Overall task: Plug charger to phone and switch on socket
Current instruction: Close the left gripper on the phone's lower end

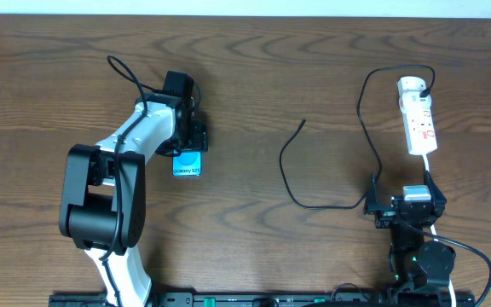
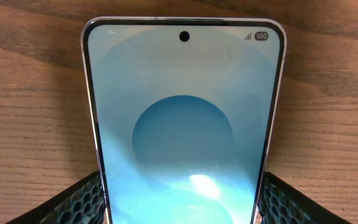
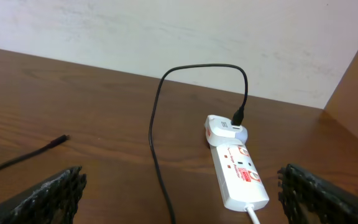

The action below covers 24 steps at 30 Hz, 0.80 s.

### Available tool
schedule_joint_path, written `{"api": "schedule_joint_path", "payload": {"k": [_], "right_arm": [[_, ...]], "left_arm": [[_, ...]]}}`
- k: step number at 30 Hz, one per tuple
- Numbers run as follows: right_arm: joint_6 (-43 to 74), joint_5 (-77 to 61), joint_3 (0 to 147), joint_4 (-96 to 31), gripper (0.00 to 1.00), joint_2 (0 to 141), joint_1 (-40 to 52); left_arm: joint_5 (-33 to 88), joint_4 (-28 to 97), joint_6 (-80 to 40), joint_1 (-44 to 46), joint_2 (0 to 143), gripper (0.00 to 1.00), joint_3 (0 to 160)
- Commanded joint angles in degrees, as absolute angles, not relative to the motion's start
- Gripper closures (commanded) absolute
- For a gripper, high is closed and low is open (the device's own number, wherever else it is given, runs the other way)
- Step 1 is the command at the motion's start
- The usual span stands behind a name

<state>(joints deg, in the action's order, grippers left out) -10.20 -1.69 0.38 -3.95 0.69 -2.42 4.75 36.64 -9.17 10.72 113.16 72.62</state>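
Barely started: left hand [image 2: 179, 208] clamped on the phone [image 1: 187, 164] at left, right hand [image 1: 405, 205] wide open and empty near the socket [image 1: 420, 124], charger [image 1: 301, 126] tip loose mid-surface, unplugged; switch state unreadable.

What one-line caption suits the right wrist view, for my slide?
White socket on the wooden table, the charger plugged in at its far end, its free tip lying at left.
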Motion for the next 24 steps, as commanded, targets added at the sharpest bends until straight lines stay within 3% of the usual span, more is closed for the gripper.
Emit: {"api": "schedule_joint_path", "payload": {"k": [1,8,24], "right_arm": [[-10.79,-1.69,0.32,-4.14,0.01,0.38,-2.04],[-10.79,-1.67,0.30,-4.14,0.01,0.38,-2.04],[-10.79,-1.69,0.32,-4.14,0.01,0.38,-2.04]], "left_arm": [[5.30,36.75,-9.30,10.85,115.00,0.25,72.20],[5.30,36.71,-9.30,10.85,115.00,0.45,72.20],[5.30,36.64,-9.30,10.85,115.00,0.46,72.20]]}}
